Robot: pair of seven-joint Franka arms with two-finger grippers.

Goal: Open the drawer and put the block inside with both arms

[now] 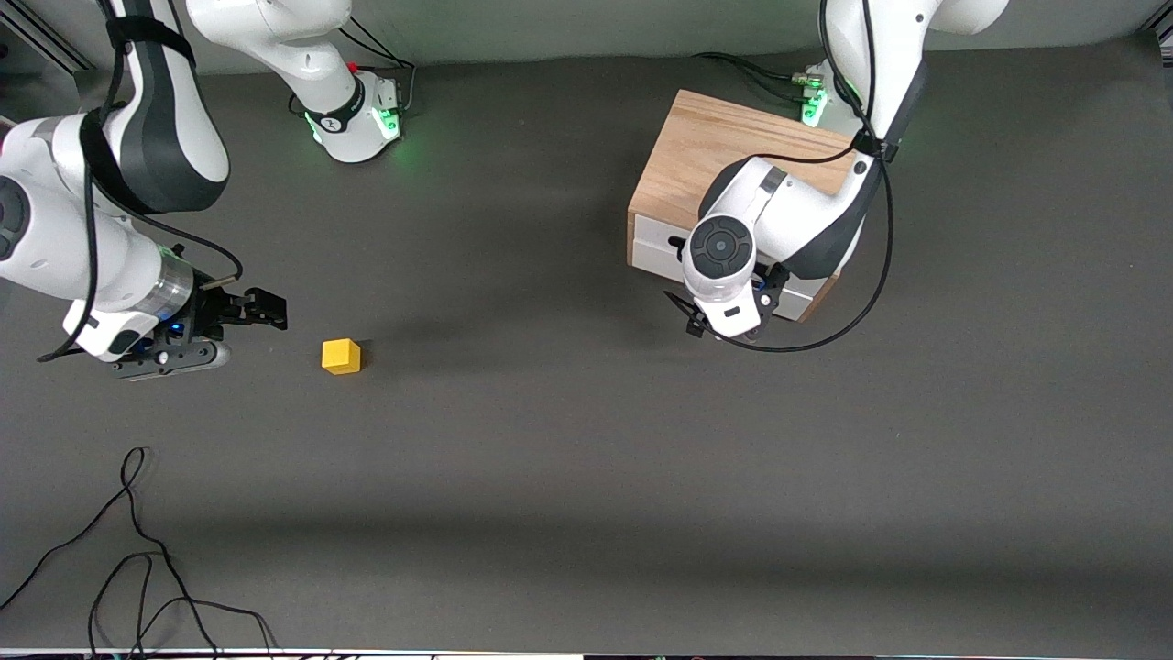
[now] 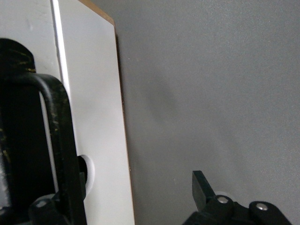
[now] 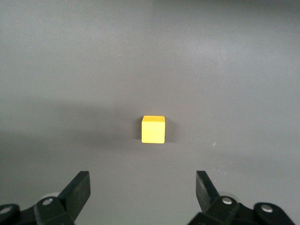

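Observation:
The yellow block [image 1: 341,356] [image 3: 153,129] sits on the grey table toward the right arm's end. My right gripper [image 1: 257,332] [image 3: 143,187] hangs high over the table, off to one side of the block, open and empty. The drawer [image 1: 652,249] has a white front, set in an oak box [image 1: 724,147] toward the left arm's end. My left gripper [image 1: 706,325] [image 2: 140,187] is in front of the drawer, open, mostly hidden under its wrist in the front view. In the left wrist view the black handle [image 2: 58,140] stands close by one side of the jaws, and partly hides one finger.
A loose black cable [image 1: 137,550] lies on the table near the front camera at the right arm's end. The two green-lit bases [image 1: 362,119] [image 1: 811,101] stand at the table's back edge. Bare grey table [image 1: 568,412] lies between block and box.

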